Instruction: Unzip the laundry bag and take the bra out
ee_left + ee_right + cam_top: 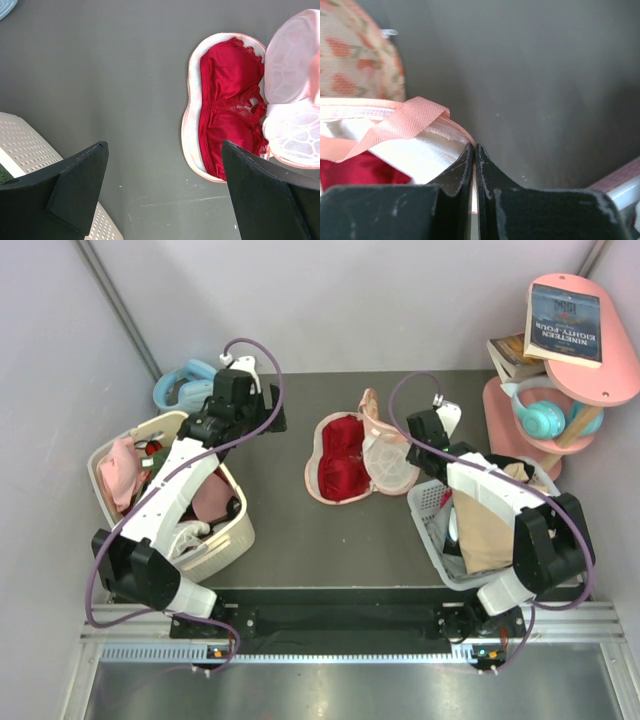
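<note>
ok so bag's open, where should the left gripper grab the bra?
Probably the narrow middle of the bra, where the cups meet: pinch it from straight above. It lies flat in the laundry bag, whose rim blocks a side approach; the right gripper pinches the lid's edge on the other side. The left gripper is open.

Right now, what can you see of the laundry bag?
The laundry bag lies unzipped on the dark table, a two-lobed clamshell. Its flat half cradles the red bra; the other half is folded open, showing pale mesh. Outside is cream with pink print; trim is pink. The right hand pinches its edge.
</note>
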`<state>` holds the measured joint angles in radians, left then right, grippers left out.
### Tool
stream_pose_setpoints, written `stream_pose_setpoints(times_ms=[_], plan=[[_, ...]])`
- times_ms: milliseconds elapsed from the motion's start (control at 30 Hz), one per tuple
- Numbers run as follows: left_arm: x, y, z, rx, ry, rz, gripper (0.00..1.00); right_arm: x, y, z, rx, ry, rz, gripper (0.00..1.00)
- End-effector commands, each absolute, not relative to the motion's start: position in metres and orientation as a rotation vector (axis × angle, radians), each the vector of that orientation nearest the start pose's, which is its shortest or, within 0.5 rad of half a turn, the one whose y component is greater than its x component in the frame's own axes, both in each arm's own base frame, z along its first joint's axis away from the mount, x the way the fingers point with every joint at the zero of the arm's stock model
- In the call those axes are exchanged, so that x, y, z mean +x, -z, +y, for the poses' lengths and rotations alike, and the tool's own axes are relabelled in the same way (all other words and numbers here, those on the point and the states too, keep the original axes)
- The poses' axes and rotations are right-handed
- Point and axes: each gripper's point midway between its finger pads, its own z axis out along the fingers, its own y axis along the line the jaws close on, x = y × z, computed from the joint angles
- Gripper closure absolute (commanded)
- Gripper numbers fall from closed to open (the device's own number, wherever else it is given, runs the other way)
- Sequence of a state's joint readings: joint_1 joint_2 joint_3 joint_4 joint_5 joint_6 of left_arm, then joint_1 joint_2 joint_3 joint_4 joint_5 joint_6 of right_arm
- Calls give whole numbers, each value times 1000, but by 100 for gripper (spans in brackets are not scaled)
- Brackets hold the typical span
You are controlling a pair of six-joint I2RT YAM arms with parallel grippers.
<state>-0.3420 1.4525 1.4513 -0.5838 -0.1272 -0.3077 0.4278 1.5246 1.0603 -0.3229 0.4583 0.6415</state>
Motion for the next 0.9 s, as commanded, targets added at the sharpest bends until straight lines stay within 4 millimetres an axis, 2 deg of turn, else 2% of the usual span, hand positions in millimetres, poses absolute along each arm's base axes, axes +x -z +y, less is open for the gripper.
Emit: stream_pose_setpoints(times_ms=[0,67,367,467,633,700,800,833,867], plan=[[410,-290,-136,-40,275,2080,1,392,-118,98,536,45,2243,100],[411,-290,-136,-38,273,2081,1,392,-113,94,550,61,2260,100],[415,-288,-137,-31,262,2089,1,392,-116,79,621,68,2253,99],[417,-286,-136,-29,250,2096,1,389,-123,70,661,72,2234,91],[426,-292,-140,-27,257,2094,1,384,-140,64,703,23,2200,66],[432,-293,-146,-21,278,2095,1,384,-151,67,695,-15,2180,50],[439,-289,-162,17,331,2109,5,384,-168,69,677,-51,2149,38],[440,-287,-167,31,349,2114,9,384,-177,70,669,-73,2127,37],[442,-279,-175,45,364,2134,11,384,-182,70,647,-78,2121,34]])
